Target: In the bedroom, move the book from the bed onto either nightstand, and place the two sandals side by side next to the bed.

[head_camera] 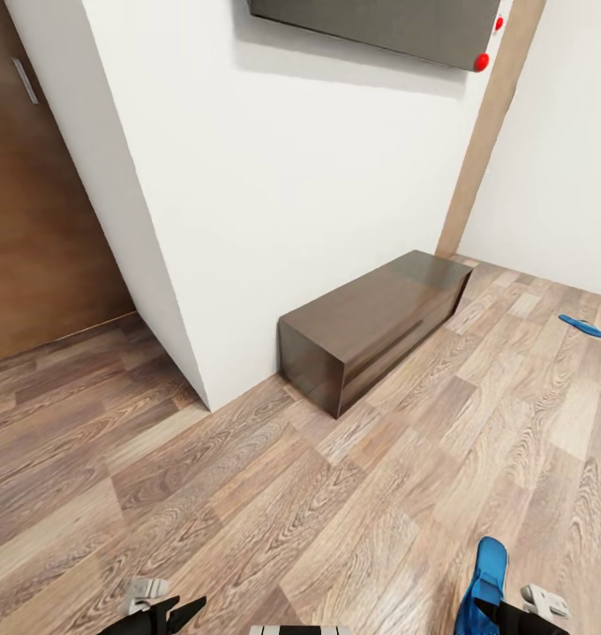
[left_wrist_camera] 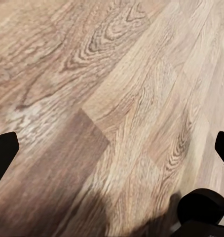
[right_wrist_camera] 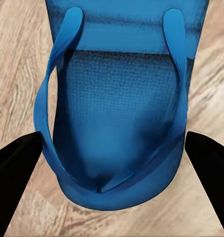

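At far left a brown wooden door (head_camera: 35, 220) meets the white wall (head_camera: 291, 194). The left gripper (head_camera: 163, 608) hangs released over bare wood-grain plank floor (head_camera: 247, 494). A long glossy dark bench (head_camera: 375, 326) sits against the wall. The right gripper (right_wrist_camera: 112, 168) appears clenched on one thin blue rubbery sandal (right_wrist_camera: 117, 113); the second sandal (head_camera: 582, 326) lies flat, well apart. Pairing them bedside and moving the book seemingly remain.

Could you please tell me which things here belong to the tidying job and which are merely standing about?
Job:
- sandal between the right pincer's fingers
- second sandal on the floor by the far wall

Just there:
- long dark bench
- wall screen
- brown door
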Controlling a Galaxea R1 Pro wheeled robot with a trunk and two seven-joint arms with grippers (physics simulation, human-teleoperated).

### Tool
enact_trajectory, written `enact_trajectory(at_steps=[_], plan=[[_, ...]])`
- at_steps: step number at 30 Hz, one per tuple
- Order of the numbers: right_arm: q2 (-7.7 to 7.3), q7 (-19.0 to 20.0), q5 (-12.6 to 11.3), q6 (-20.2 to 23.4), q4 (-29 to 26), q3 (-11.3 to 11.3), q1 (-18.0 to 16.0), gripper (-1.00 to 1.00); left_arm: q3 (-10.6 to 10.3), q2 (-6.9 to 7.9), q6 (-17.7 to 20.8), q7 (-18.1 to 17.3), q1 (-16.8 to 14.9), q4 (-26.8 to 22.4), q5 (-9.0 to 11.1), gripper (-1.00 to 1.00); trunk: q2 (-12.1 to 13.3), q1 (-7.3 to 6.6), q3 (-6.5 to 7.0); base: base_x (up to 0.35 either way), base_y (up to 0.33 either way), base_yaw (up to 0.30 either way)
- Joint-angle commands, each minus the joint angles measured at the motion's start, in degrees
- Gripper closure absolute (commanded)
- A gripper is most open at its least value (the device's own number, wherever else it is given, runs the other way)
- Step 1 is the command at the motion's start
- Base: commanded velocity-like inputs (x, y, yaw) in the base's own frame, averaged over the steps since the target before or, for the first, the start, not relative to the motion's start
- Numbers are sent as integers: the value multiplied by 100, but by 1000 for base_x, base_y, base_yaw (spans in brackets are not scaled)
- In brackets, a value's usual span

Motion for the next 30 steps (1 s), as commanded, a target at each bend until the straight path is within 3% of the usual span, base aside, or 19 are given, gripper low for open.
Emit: enact_trajectory(at_steps=[1,7,30], plan=[[3,250,15,51,3,-37,-3,100,-4,-33,55,-17,-2,8,31,-100,0,-4,18,0,0,0],[3,499,41,47,9,-37,-3,100,14,-65,47,-6,-1,17,34,-100,8,-19,151,0,0,0],[3,511,27,35,9,-37,-3,100,19,-68,-105,-30,0,9,31,-100,39,-78,661,0,0,0]])
